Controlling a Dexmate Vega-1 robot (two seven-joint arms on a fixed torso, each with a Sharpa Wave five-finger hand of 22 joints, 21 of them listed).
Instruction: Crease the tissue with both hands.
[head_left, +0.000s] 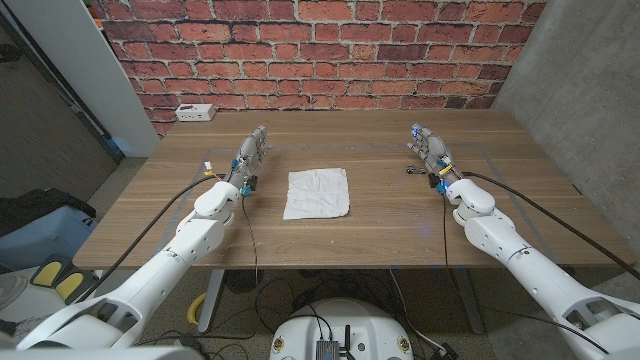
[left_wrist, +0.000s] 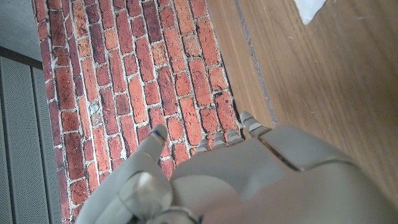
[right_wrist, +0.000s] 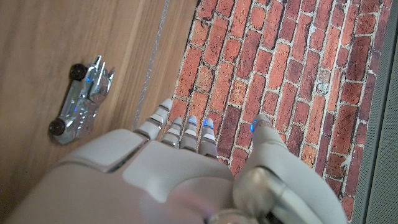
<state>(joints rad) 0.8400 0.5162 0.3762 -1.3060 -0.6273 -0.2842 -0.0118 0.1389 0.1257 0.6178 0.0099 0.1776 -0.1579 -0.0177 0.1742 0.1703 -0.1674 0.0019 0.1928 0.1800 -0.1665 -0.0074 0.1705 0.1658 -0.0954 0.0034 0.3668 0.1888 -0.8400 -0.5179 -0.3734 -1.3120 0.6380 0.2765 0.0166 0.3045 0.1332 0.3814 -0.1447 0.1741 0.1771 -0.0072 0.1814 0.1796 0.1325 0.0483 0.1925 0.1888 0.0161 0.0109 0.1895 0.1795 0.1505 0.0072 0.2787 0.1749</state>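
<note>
A white tissue (head_left: 317, 193) lies spread on the wooden table (head_left: 350, 235) between my two arms; a corner of the tissue (left_wrist: 309, 9) shows in the left wrist view. My left hand (head_left: 252, 155) is to the tissue's left, apart from it, fingers stretched toward the brick wall and holding nothing. My right hand (head_left: 429, 150) is well to the tissue's right, fingers likewise extended and empty. The palms of the left hand (left_wrist: 249, 180) and right hand (right_wrist: 180, 177) show in their wrist views.
A small silver toy car (right_wrist: 83, 99) sits on the table beside my right hand (head_left: 413, 169). A white power strip (head_left: 194, 112) lies at the table's far left edge. The brick wall (head_left: 320, 50) stands behind the table.
</note>
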